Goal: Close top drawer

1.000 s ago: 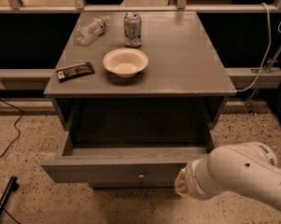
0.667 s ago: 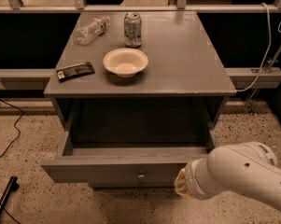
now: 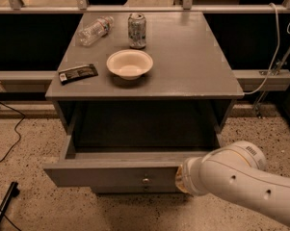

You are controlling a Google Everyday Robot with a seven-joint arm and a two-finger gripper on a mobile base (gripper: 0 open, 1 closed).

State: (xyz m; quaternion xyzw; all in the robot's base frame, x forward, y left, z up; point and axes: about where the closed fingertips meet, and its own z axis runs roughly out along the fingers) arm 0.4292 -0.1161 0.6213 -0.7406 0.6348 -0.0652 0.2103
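camera view: top drawer (image 3: 106,175) pulled out toward near side, knob (image 3: 145,180) centred on front. gripper (image 3: 181,178) at right part of drawer front, just right of knob, contact unclear; open or closed not visible behind arm (image 3: 241,182). bowl (image 3: 129,64), can (image 3: 137,30), bottle (image 3: 95,31), wrapper (image 3: 78,73) on cabinet top (image 3: 197,61).

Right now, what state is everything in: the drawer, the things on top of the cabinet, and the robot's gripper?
top drawer: open, pulled well out
bottle: lying on its side
can: standing upright
bowl: right way up, looks empty
dark packet: lying flat near the left edge
gripper: hidden behind the arm's end, at the right part of the drawer's front
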